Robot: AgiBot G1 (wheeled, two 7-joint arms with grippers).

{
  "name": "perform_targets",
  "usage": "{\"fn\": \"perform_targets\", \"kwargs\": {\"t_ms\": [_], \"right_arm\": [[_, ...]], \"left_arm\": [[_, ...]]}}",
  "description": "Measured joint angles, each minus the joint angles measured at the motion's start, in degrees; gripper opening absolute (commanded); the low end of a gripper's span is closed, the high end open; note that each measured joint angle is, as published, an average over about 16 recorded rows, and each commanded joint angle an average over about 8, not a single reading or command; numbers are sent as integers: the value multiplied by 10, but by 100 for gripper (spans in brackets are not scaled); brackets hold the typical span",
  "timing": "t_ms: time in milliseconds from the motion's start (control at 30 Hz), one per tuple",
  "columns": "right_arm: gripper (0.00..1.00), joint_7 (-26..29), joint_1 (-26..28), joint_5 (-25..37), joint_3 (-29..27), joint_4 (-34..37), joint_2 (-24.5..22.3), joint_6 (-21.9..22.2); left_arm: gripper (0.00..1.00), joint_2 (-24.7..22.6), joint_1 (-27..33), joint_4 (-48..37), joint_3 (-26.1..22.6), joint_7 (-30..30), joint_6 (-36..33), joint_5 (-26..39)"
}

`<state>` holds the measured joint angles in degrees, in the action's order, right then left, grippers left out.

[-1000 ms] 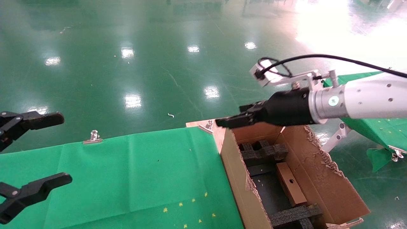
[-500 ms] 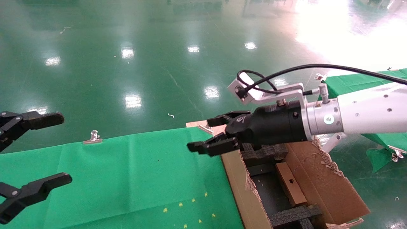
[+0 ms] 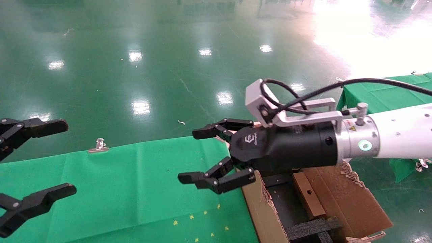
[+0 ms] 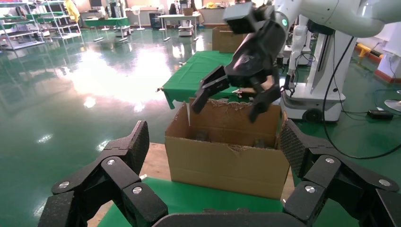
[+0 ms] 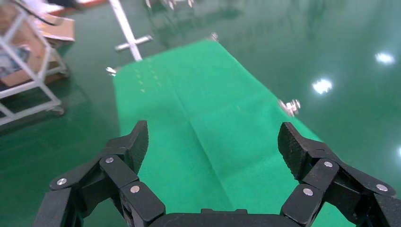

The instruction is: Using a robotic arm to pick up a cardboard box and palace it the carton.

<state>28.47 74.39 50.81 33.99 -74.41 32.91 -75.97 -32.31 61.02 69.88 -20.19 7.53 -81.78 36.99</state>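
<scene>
The small brown cardboard box (image 3: 307,194), round hole facing up, lies inside the carton (image 3: 351,199) between black foam inserts (image 3: 312,227). The white robotic arm (image 3: 398,140) reaches across the carton's far end. My right gripper (image 3: 194,153) hangs open and empty over the green cloth, left of the carton. In the right wrist view that gripper (image 5: 213,146) has only cloth between its fingers. The left wrist view shows the carton (image 4: 227,161) from the side with the right gripper (image 4: 228,106) above it. My left gripper (image 3: 60,158) is parked open at the far left.
A green cloth (image 3: 135,182) covers the table, held by metal clips (image 3: 98,145) at its far edge. The carton stands against the table's right end. Another green-covered table (image 3: 388,92) lies behind the right arm. Glossy green floor surrounds everything.
The right gripper moved left and nearer, from above the carton's far corner to over the green cloth, and its fingers stayed wide open. The small box stayed in the carton. The left arm held still.
</scene>
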Motion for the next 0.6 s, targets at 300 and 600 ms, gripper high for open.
{"fn": "perform_targets", "kwargs": {"t_ms": [300,600], "right_arm": [[100,-117,-85,-59,-119,5,14,-64],[100,-183,-137,-96,-192,9,23,-103]], "left_arm": [[100,0,0,0,0,0,0,0],[100,0,0,0,0,0,0,0]]}}
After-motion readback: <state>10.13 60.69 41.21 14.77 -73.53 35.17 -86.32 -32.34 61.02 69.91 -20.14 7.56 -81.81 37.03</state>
